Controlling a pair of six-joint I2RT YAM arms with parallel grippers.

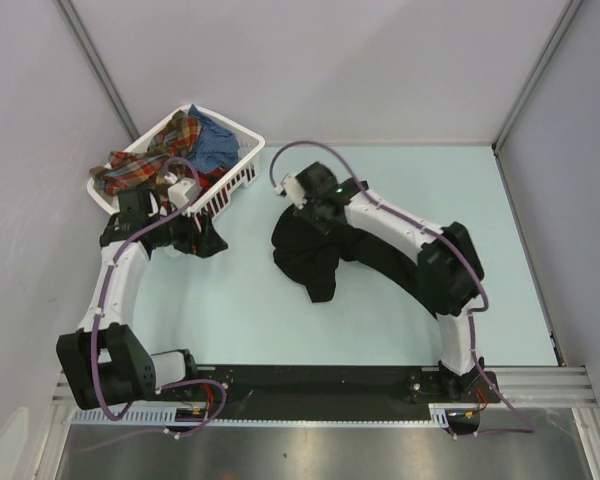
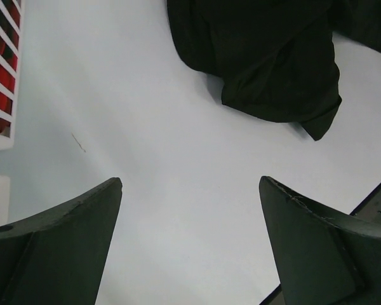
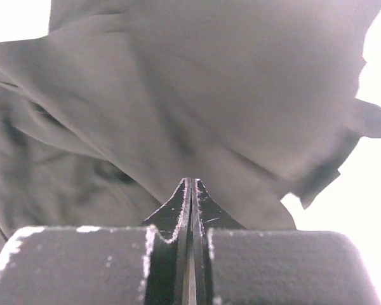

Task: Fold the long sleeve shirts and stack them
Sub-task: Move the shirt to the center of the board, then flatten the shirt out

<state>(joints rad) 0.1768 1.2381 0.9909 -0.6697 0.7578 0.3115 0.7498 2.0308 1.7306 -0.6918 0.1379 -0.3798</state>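
The relation that matters for me now is between the black shirt and my two arms. The shirt lies crumpled on the desk, to the right of the basket and apart from it. Its long axis runs diagonally, from far left to near right.

The right gripper is at the far end of the shirt, the end level with the basket. It is clenched, with both fingers pressed together and the black cloth directly in front of the tips. I cannot tell whether a fold is caught between them.

The left gripper is released and spread wide. It hangs over bare desk just at the near side of the basket, and the shirt lies ahead of it, to its right, without touching.

So the right arm is the nearer one. I judge that the left arm must cross away from the basket to reach the shirt's other edge.

A plaid shirt and a blue one wait inside the basket.
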